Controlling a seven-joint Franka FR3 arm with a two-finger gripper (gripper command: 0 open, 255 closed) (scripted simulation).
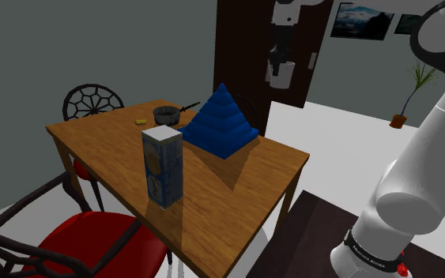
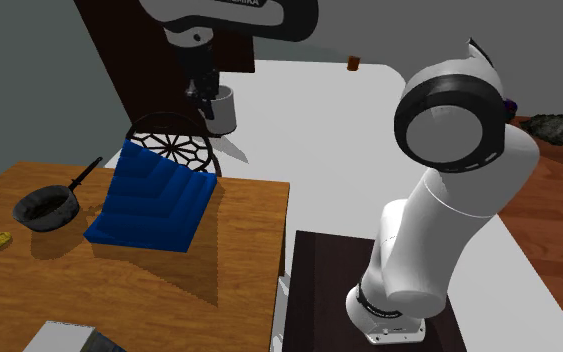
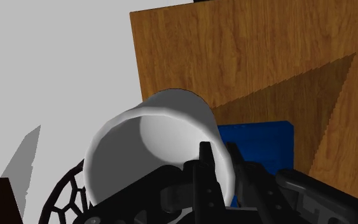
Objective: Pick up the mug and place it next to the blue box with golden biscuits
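My black gripper [image 1: 279, 63] hangs high over the far edge of the wooden table [image 1: 228, 197], shut on the rim of a white mug [image 1: 283, 75]. In the second exterior view the gripper [image 2: 207, 93] holds the mug [image 2: 223, 110] in the air above a black wire-back chair [image 2: 177, 145]. The wrist view looks into the open mug [image 3: 149, 137], with one finger [image 3: 205, 167] against its wall. The blue box with golden biscuits [image 1: 162, 167] stands upright near the table's front edge, well away from the mug.
A blue stepped pyramid [image 1: 222, 122] sits on the table between the mug and the box. A dark pan [image 1: 167, 115] and a small yellow item [image 1: 141, 121] lie to the left of it. A red-seated chair [image 1: 78, 237] stands in front, and a potted plant [image 1: 410, 95] far off.
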